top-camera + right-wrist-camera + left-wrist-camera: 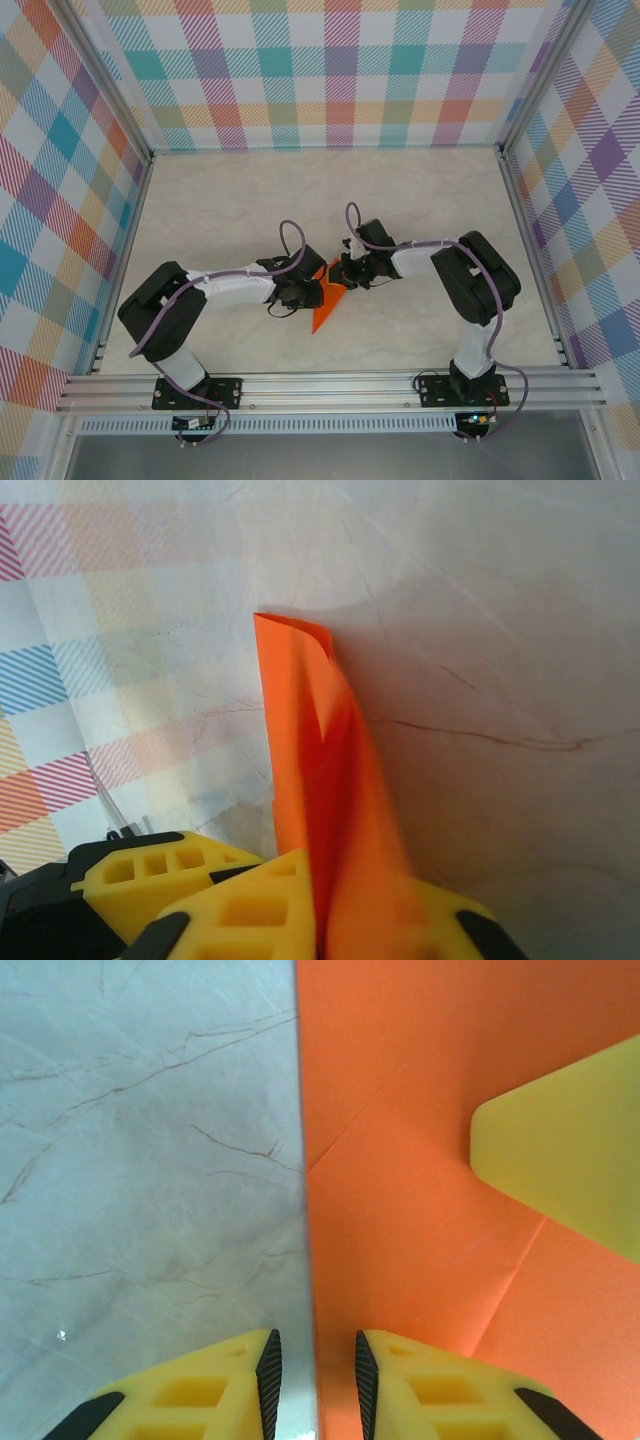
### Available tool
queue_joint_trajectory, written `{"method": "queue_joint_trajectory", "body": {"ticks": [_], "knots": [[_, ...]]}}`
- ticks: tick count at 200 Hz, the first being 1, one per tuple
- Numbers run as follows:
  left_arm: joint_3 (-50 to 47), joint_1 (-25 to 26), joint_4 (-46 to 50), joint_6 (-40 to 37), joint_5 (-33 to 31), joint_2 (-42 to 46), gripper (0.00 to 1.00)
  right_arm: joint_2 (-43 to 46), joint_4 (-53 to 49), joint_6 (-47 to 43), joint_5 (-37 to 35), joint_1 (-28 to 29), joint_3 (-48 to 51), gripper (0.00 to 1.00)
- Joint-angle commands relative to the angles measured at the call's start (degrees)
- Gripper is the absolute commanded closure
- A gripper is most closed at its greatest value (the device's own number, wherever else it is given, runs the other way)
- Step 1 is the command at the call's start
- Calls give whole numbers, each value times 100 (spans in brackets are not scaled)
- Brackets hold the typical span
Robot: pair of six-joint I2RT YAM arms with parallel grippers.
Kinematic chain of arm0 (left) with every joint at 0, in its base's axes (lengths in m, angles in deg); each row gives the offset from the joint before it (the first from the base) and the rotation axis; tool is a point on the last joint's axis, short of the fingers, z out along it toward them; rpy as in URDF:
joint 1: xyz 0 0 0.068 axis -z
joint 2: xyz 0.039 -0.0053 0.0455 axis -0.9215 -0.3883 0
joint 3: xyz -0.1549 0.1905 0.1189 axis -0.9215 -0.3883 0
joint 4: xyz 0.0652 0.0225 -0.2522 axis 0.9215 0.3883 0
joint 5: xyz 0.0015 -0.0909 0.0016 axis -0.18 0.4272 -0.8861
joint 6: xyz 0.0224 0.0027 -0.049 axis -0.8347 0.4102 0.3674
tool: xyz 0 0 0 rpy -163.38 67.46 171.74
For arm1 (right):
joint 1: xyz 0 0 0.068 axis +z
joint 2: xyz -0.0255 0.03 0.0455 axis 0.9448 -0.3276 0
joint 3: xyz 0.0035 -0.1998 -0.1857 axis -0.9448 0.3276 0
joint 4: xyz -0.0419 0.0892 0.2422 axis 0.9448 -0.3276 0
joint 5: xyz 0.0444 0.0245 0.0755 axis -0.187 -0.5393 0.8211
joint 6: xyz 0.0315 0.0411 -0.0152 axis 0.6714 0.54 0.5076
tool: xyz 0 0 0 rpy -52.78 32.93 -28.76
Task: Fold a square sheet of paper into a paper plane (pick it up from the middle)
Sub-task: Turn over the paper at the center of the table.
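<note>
The square sheet of paper (322, 305) is bright orange and partly folded, with a point toward the near edge of the marble table (420, 200). My right gripper (342, 272) is shut on it. In the right wrist view the paper (310, 740) stands doubled out from between the closed jaws of this gripper (325, 900). My left gripper (298, 290) sits at the sheet's left side. Its jaws are a little apart, and the paper's straight edge (420, 1210) runs through the gap of this gripper (313, 1360). A right-gripper finger (565, 1155) rests on the sheet.
Checked walls (340, 70) and metal rails (330, 385) enclose the table. The two arms meet at mid-table, fingers close together. The left gripper's yellow finger (150, 880) shows beside the right gripper's jaws.
</note>
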Motion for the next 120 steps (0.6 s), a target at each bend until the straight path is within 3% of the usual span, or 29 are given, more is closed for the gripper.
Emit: {"method": "queue_joint_trajectory", "body": {"ticks": [1, 16, 40, 81, 100, 120], "knots": [[-212, 108, -80, 111, 91, 383, 71, 311, -144, -88, 61, 32, -41, 99], [-315, 109, -77, 149, -108, 763, 70, 561, -543, -275, -174, 34, -104, 100], [-523, 100, 198, 207, -608, 1466, 68, 1155, -1988, -862, -942, 47, -456, 100], [-1010, -8, 667, 392, -1459, 2568, 63, 1646, -5433, -1947, -3934, 470, -1910, 100], [-1304, -157, 668, 541, -1648, 3014, 60, 1379, -6801, -1923, -5534, 750, -2647, 100], [-1550, -273, 698, 698, -1822, 3417, 57, 1023, -7607, -1729, -6468, 911, -3129, 100]]}}
